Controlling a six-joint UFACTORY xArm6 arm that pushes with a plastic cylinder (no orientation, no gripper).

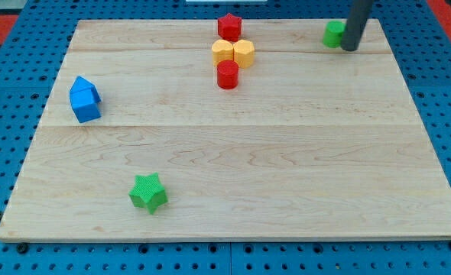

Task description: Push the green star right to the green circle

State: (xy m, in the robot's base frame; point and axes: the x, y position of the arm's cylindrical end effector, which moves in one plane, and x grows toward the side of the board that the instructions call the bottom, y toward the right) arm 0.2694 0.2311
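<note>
The green star [148, 192] lies near the view's bottom left of the wooden board [287, 168]. The green circle [333, 33] sits at the view's top right, partly hidden by my dark rod. My tip [350, 48] rests on the board right beside the green circle, on its right side, far from the green star.
A red star [229, 27], a yellow block [223, 53], a yellow hexagon [244, 53] and a red cylinder [227, 75] cluster at the view's top centre. Two blue blocks [85, 98] stand together at the left. Blue pegboard surrounds the board.
</note>
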